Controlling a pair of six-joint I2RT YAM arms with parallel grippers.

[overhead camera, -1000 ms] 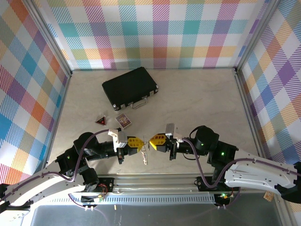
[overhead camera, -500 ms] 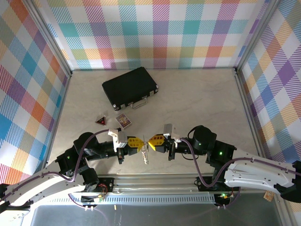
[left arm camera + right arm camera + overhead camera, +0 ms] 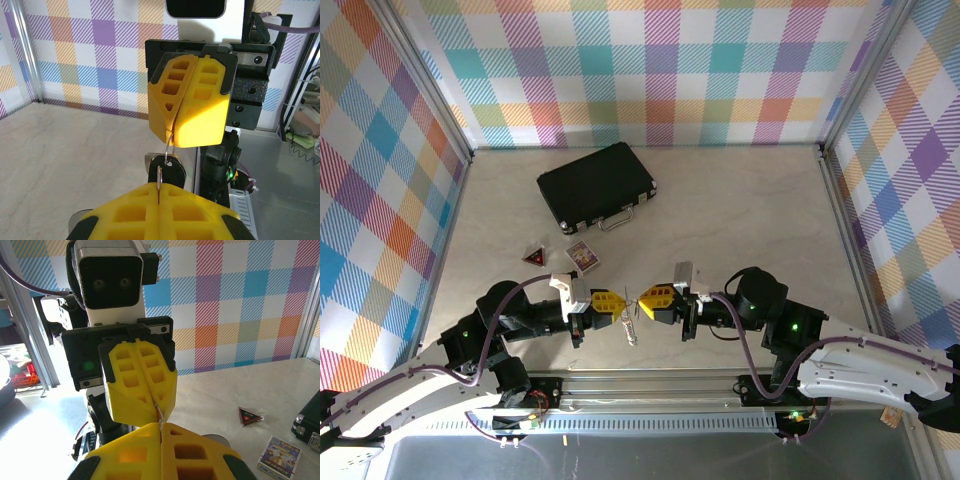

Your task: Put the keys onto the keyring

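Left gripper [image 3: 613,302] clenched, fingers pressed flat together, pinching the keyring [image 3: 170,143] at the near-centre of the table [image 3: 740,220], lifted off its surface.

Table behind the grippers, left to right:
- small red triangular piece [image 3: 534,256], flat on the surface.
- small printed card box [image 3: 582,256] just beside it, lying flat, flap shut.
- black case [image 3: 596,186] further back, lid down and latched side facing the arms; contents hidden.

Keyring: thin wire loop in the short gap between the two sets of yellow fingertips. In the left wrist view a wire runs from the seam of the opposite fingers down through the black key head, and a separate ring stands in the seam of the near ones. Exactly where on its loop each pinch sits is hard to make out, as the wire is very fine.

Keys [image 3: 629,330]: hanging under the right gripper's ring between the grippers. A black key head sits at the ring, and a silver blade points down, long axis apparently near vertical.

Right gripper [image 3: 652,298] also clenched, on the thin wire ring that carries the keys, tip to tip with the left, level with it.
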